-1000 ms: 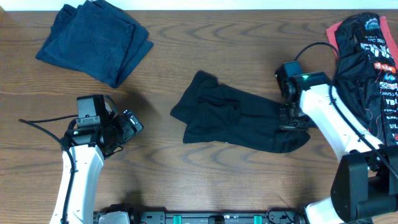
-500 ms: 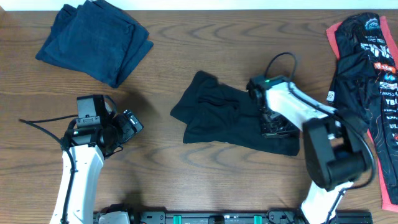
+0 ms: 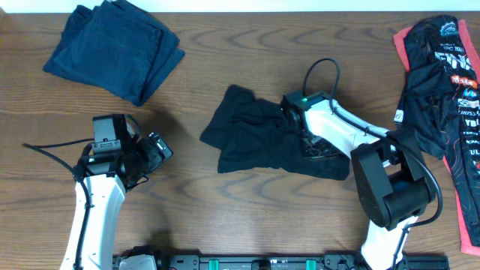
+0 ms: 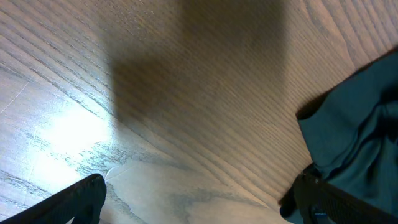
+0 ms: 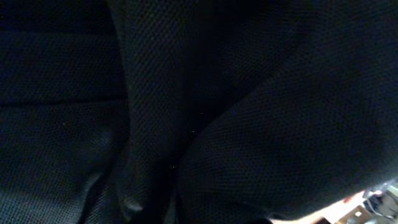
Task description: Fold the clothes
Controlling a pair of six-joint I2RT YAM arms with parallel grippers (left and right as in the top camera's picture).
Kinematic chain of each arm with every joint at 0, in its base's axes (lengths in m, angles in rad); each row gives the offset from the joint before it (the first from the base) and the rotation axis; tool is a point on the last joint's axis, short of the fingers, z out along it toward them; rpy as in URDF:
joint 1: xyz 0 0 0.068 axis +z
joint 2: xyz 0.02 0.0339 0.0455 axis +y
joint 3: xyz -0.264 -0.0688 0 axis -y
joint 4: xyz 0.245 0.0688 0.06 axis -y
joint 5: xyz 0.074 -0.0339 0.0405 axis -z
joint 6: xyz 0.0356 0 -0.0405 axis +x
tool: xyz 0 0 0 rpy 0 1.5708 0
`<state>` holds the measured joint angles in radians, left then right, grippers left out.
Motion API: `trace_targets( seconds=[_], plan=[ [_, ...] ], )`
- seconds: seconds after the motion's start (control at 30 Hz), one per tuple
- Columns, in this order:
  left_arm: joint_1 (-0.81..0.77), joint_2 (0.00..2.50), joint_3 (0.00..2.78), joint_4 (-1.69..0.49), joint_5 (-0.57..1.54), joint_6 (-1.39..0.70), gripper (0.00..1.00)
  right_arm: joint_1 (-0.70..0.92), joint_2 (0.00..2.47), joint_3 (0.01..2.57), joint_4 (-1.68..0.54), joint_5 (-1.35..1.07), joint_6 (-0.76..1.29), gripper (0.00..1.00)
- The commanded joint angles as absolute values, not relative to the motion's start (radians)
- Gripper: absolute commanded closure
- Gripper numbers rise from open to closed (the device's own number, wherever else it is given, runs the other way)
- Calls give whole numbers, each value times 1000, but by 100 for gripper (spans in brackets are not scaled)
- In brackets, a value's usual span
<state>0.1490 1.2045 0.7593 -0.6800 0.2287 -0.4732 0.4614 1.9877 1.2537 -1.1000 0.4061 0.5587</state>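
A brown wood-grain counter [image 3: 225,217], seen from above. A black shirt [image 3: 255,139] lies crumpled near the middle, bunched into folds and wrinkles rather than flat. The right arm [image 3: 345,135] extends from the lower right, and the right hand [image 3: 315,146] is down on the right part of the shirt, touching the cloth. From above, its fingers are dark against dark cloth. The right wrist view is filled edge to edge by black knit fabric with deep creases. Whether this hand is gripping the shirt or standing parted cannot be told.

The left hand [image 3: 155,154] is on the left side of the counter, well apart from the shirt, over bare wood. In the left wrist view its two dark fingertips [image 4: 74,199] sit at the bottom corners, spread wide, with only wood between them. It holds nothing.

A dark blue garment [image 3: 112,49] lies folded at the far left corner of the counter. At the right edge lies a black trimmed garment [image 3: 439,75], with pink-red trim and white lettering, loose and unfolded. It is apart from the shirt.
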Motion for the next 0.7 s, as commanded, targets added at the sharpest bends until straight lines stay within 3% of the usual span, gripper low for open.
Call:
trace_targets(
  seconds=[0.0, 0.03, 0.1, 0.67],
  plan=[
    [153, 1209, 747, -680, 216, -464, 2, 487, 2011, 1267, -1077, 332, 579, 79],
    [153, 1209, 747, -680, 216, -464, 2, 487, 2011, 1271, -1081, 339, 580, 81],
    [153, 1209, 747, -680, 216, -464, 2, 484, 2011, 1282, -1102, 361, 601, 98],
    [153, 1209, 747, -679, 216, -464, 2, 320, 1909, 1351, -1292, 416, 656, 99]
  ],
)
